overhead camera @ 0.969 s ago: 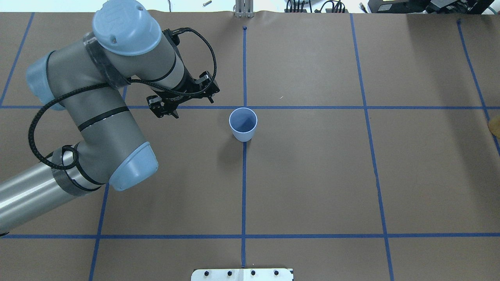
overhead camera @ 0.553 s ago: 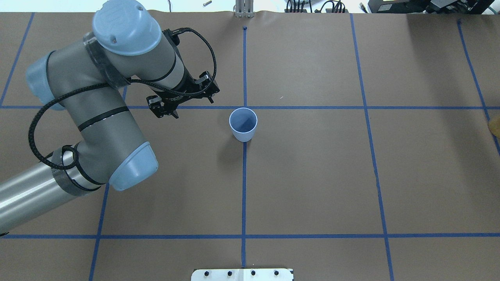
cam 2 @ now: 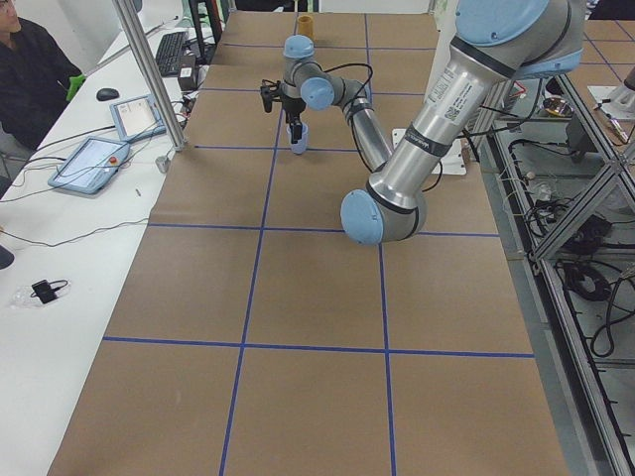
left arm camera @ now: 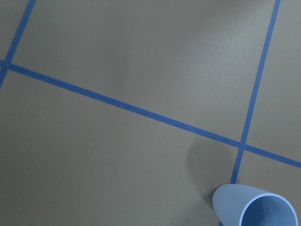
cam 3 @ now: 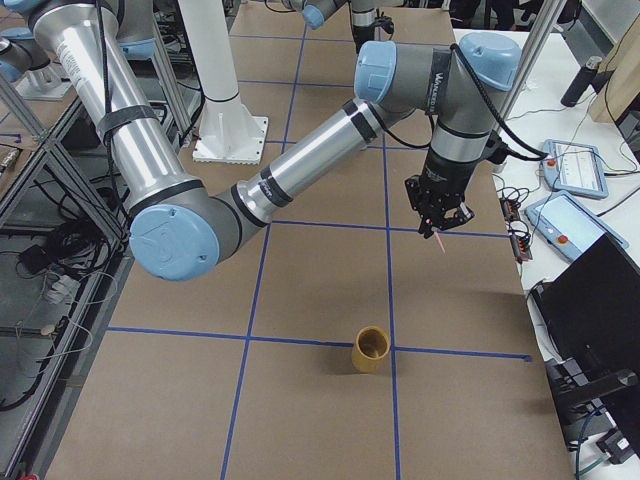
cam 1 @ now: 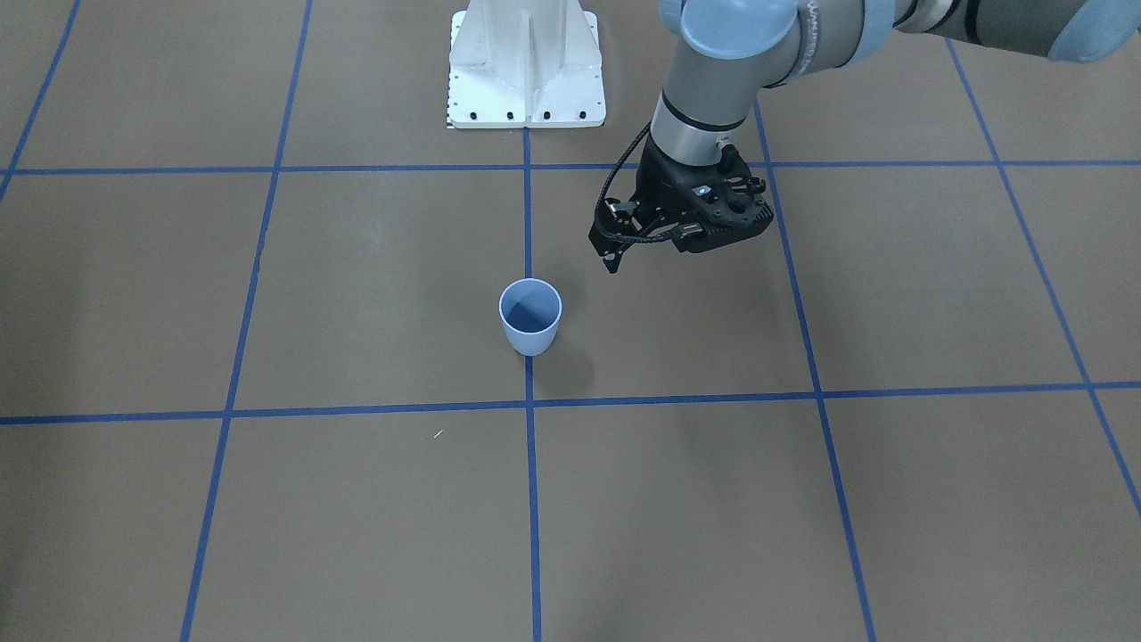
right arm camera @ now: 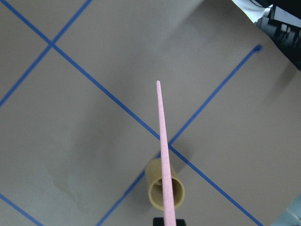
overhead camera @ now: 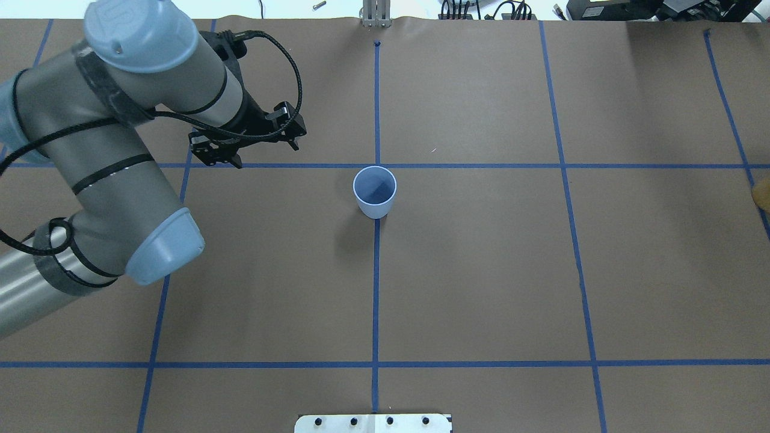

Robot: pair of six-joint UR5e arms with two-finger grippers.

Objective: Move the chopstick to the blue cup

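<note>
Over the brown table (right arm camera: 70,141), thin straight pale pink chopstick (right arm camera: 163,155) clamped in right hand (cam 3: 438,225), left hand (cam 1: 691,234) wide open

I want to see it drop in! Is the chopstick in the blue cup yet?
Not yet. Done: the chopstick is picked up. In hand: the right gripper holds it near a tan cup. Left: the blue cup is empty, so carrying it over and dropping it in.

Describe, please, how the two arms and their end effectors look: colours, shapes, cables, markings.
Both are silver-grey tubes with rounded pale blue joint caps and black bands. On the left arm a black braided cable loops to the black left end effector. The left arm bears dark printed lettering on one grey link; the right end effector is also black.
</note>
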